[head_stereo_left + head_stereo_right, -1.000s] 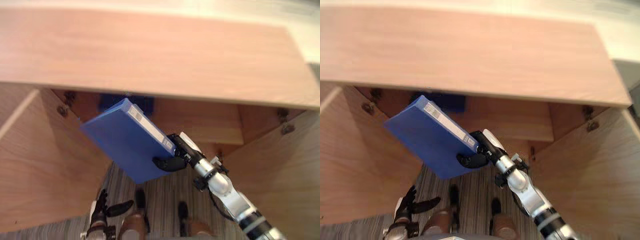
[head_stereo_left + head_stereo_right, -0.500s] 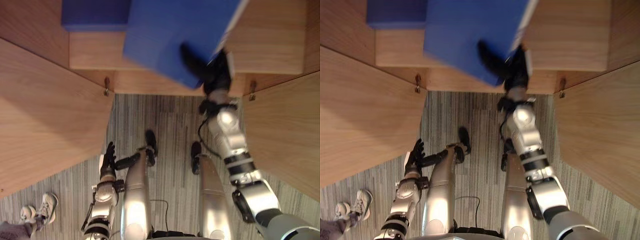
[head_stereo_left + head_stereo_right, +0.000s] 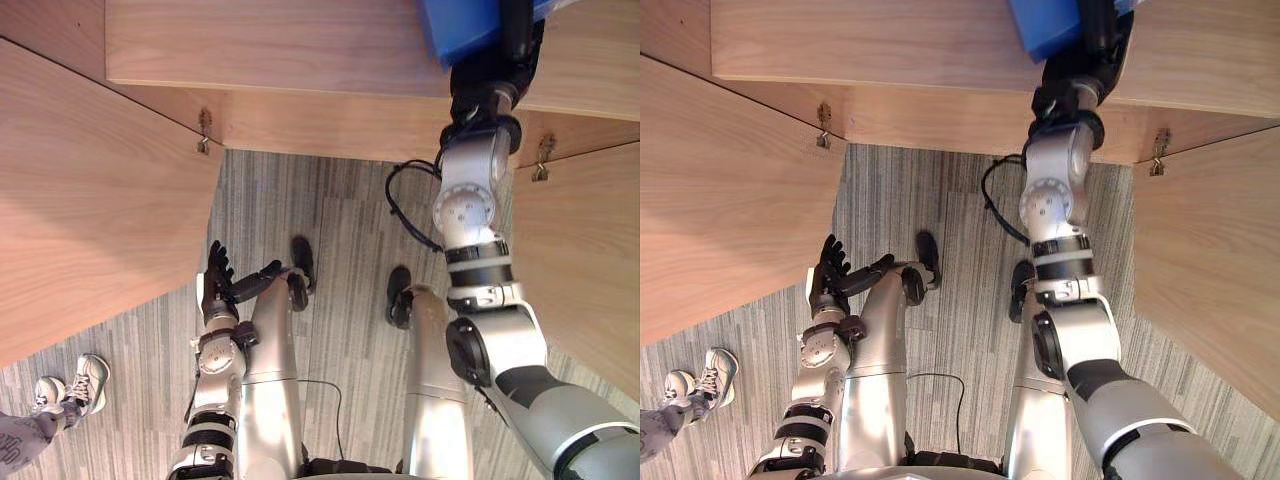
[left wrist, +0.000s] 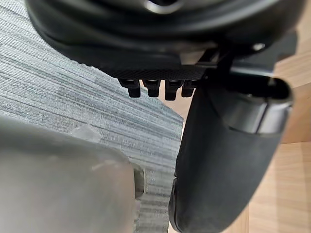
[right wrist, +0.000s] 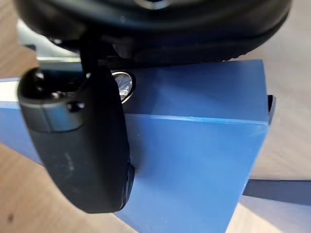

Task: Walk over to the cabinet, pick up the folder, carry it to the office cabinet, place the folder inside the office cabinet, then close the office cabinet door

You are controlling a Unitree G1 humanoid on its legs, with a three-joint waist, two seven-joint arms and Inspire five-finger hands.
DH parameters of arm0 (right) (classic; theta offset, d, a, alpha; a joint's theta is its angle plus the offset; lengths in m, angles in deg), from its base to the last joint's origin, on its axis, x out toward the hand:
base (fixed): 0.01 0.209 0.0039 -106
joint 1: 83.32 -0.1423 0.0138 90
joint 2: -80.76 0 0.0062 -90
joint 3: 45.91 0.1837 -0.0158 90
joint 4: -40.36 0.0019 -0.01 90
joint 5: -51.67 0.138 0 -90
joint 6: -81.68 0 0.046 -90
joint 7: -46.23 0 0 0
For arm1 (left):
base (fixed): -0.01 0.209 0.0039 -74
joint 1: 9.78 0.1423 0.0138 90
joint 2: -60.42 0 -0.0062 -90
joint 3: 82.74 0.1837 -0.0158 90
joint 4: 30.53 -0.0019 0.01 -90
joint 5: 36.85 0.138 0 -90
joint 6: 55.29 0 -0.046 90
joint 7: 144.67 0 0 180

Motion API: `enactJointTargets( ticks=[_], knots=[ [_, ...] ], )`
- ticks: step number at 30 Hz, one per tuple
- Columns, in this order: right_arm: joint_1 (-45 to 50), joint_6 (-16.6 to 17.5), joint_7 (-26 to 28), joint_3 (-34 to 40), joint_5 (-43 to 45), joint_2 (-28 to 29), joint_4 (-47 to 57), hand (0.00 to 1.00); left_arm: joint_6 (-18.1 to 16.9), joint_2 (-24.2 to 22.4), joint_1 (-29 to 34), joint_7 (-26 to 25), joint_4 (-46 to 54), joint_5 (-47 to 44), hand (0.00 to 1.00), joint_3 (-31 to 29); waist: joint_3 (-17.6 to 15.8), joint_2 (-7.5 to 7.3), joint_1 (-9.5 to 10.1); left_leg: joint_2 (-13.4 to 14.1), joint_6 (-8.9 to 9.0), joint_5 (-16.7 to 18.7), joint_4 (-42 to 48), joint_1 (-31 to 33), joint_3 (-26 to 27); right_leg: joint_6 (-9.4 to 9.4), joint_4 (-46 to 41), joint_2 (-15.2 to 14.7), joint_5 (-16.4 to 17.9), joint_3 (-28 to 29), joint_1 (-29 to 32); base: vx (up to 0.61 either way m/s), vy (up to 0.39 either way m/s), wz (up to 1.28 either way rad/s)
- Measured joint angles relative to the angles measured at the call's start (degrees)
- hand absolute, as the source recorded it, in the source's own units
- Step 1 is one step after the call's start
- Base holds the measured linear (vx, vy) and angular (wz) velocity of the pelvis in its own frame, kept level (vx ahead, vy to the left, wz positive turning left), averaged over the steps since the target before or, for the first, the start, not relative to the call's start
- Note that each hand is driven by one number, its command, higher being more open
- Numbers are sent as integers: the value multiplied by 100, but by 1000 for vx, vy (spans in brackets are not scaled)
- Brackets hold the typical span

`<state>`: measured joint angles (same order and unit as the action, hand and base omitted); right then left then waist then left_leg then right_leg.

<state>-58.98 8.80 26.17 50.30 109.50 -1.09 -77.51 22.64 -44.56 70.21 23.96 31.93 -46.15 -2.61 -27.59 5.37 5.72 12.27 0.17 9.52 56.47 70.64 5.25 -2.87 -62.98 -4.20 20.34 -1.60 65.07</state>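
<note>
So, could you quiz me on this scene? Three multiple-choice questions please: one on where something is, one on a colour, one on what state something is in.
1. Where is the folder?
A. lying on a chair
B. in the right hand, up at the cabinet
C. on a desk

2. What colour is the folder?
A. red
B. green
C. blue

3. How does the left door stand?
A. swung open
B. shut
C. taken off

Answers:
1 B: the right wrist view shows the thumb clamped on the folder, and the arm reaches up to the cabinet.
2 C: its cover is plain blue in every view that shows it.
3 A: the door hangs on its hinge and angles out from the cabinet's front.
</note>
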Motion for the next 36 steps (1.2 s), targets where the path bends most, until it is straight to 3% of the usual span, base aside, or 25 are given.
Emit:
enactJointTargets(
  ticks=[4,9,21,28,33,34,36],
  knots=[
    [-491,-53,1,-56,309,-60,-475,100,1,4,-2,-2,-9,-73,100,0,1,-1,-4,0,-1,-1,-10,19,-14,0,23,0,2,-21,0,0,0,0],
    [-997,-371,32,-554,377,-207,-1021,100,7,5,-13,0,-40,-151,100,0,5,-3,-2,1,-37,-23,-11,33,-26,0,43,-4,2,-42,-4,0,0,0],
    [-1009,-462,424,-1052,267,-471,-1048,100,30,42,-34,16,-266,-205,100,-11,38,-26,-58,1,-48,-30,-101,-119,-37,5,187,-10,-5,-91,-208,0,0,0],
    [-435,-532,953,-1782,-1031,-1189,-712,100,28,163,-30,75,-480,-201,100,16,55,-60,-201,0,-79,-55,-337,-347,34,-12,469,-16,-37,-102,-442,19,-6,0],
    [9,-693,1477,-2620,-2692,-2226,-740,100,-31,260,-19,253,-689,-189,100,75,61,-72,-283,-45,-79,-110,-583,-535,74,-9,680,-62,-50,-144,-627,32,-24,5],
    [8,-697,1606,-2816,-3131,-2437,-740,0,-33,303,-17,282,-736,-185,100,119,66,-82,-296,-45,-76,-119,-638,-594,103,-13,727,-66,-64,-138,-668,0,0,0],
    [20,-704,1713,-3022,-3887,-2617,-746,0,-37,337,-17,311,-870,-173,100,144,73,-97,-324,-45,-74,-121,-714,-690,165,-5,789,-96,-77,-154,-746,0,0,0]
  ],
)
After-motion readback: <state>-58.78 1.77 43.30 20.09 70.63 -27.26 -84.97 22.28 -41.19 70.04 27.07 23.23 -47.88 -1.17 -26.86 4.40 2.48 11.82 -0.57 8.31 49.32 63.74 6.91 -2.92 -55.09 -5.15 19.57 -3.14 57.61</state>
